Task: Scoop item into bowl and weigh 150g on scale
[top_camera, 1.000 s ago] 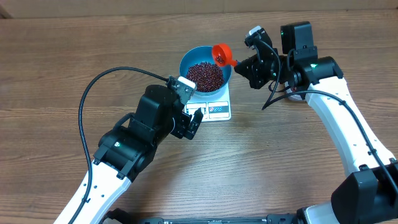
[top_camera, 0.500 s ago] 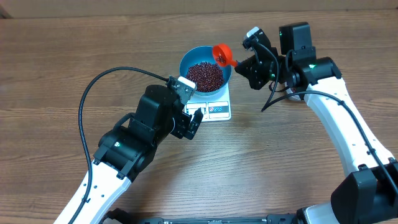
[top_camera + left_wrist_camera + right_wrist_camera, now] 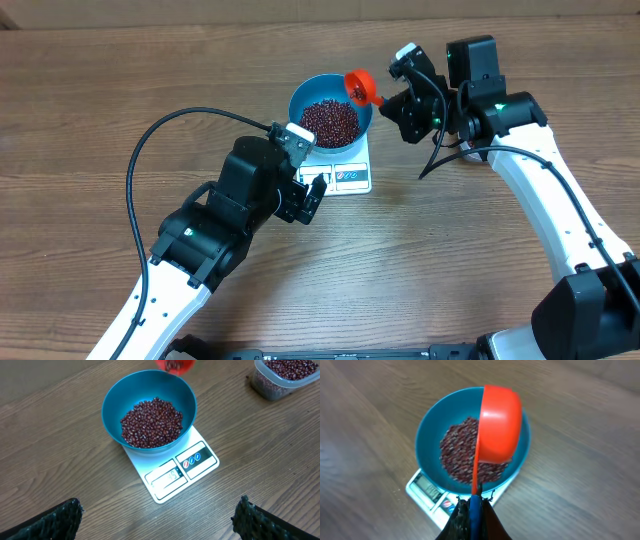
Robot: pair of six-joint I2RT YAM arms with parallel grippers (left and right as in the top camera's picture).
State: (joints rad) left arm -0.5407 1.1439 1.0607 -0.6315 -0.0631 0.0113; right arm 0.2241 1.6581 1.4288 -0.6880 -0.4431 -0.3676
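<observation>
The light blue bowl (image 3: pixel 300 98) stands on the white scale (image 3: pixel 350 177) and holds a heap of dark red-brown beans (image 3: pixel 330 121). My right gripper (image 3: pixel 388 100) is shut on the handle of a red scoop (image 3: pixel 359 86), which hangs tilted over the bowl's right rim with a few beans in it. In the right wrist view the scoop (image 3: pixel 499 422) is turned on its side above the bowl (image 3: pixel 423 442) and beans (image 3: pixel 457 452). My left gripper (image 3: pixel 312 196) stands open in front of the scale (image 3: pixel 202 465), holding nothing. The left wrist view shows the bowl (image 3: pixel 114 402) and its beans (image 3: pixel 152 422).
A clear plastic tub (image 3: pixel 286 377) with more beans stands at the top right of the left wrist view, hidden under the right arm from above. The scale's display (image 3: pixel 169 476) and buttons face my left gripper. Bare wooden table (image 3: pixel 120 80) lies all round.
The red scoop has shifted slightly to the right over the bowl's rim. The left arm has not moved.
</observation>
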